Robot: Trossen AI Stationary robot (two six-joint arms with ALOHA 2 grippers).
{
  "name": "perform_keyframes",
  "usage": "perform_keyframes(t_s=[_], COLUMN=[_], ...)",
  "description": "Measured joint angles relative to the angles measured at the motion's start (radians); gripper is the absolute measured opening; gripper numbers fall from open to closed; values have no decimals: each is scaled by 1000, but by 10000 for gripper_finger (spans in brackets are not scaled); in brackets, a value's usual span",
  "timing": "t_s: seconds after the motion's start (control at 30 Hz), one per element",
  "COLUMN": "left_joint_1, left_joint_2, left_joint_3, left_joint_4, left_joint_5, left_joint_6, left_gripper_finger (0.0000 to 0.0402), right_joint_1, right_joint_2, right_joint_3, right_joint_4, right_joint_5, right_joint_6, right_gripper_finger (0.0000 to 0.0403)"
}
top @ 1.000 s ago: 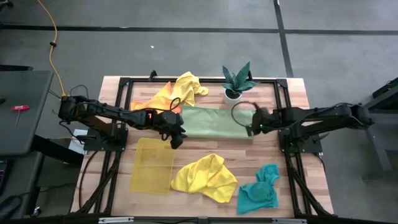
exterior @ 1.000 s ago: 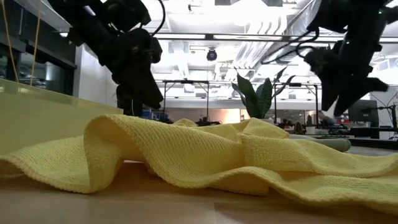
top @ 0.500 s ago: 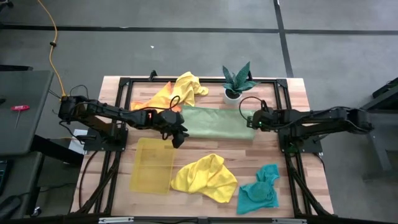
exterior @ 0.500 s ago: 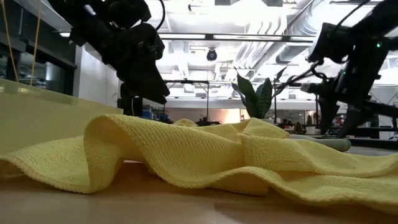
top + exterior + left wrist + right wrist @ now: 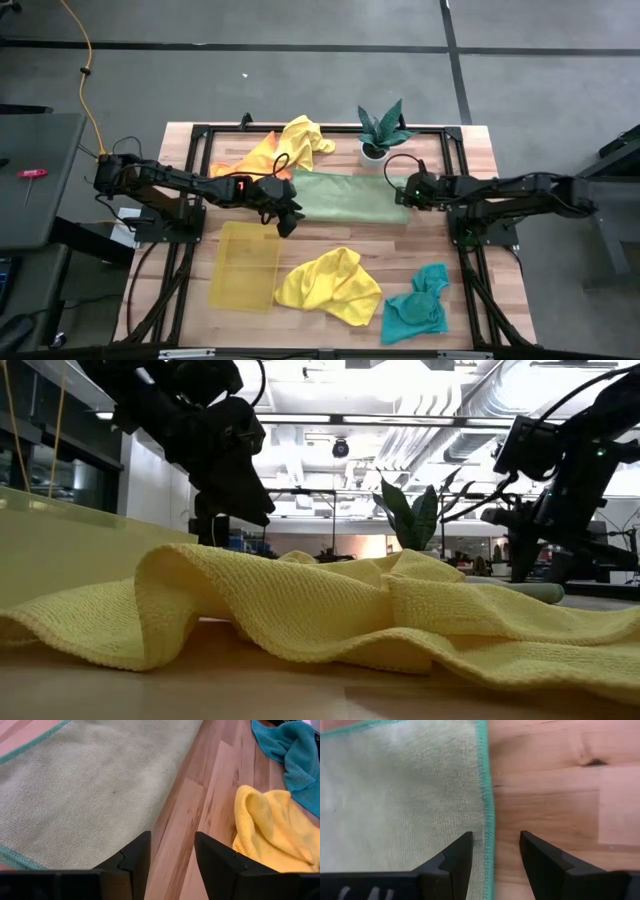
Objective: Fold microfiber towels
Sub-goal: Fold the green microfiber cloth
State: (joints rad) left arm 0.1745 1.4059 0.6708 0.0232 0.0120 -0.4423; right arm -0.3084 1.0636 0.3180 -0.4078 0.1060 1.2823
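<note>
Tabletop — olive-green towel (image 5: 348, 197) flat between left gripper (image 5: 287, 222) and right gripper (image 5: 404, 195), both parted.

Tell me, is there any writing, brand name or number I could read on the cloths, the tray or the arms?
None can be read.
Olive-green towel, both yellow towels, teal towel: plain, no label in view.
Yellow plastic tray: no lettering.
The arms: only small lights show, no readable marking.
</note>
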Motion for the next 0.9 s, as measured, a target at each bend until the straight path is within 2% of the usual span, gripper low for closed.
perform_keyframes(t_s=[0.47,0.57,0.67,0.7,0.8,0.9], left_joint_1=[0,0,0,1,8,19], left_joint_2=[0,0,0,0,-7,-46], left_joint_3=[0,0,0,0,0,-1], left_joint_4=[4,4,3,3,-1,2], left_joint_5=[-5,-26,-31,-31,-26,-11], left_joint_6=[0,0,0,0,-8,-25], left_gripper_finger=[142,142,142,142,142,142], right_joint_1=[-1,0,1,1,4,3], right_joint_2=[48,54,42,31,-36,-141], right_joint_3=[-1,-2,-7,-9,-11,-8], right_joint_4=[86,85,91,97,90,53], right_joint_5=[-122,-106,-91,-93,-124,-112], right_joint_6=[-98,-94,-87,-92,-86,-81], right_gripper_finger=[154,118,34,19,10,3])
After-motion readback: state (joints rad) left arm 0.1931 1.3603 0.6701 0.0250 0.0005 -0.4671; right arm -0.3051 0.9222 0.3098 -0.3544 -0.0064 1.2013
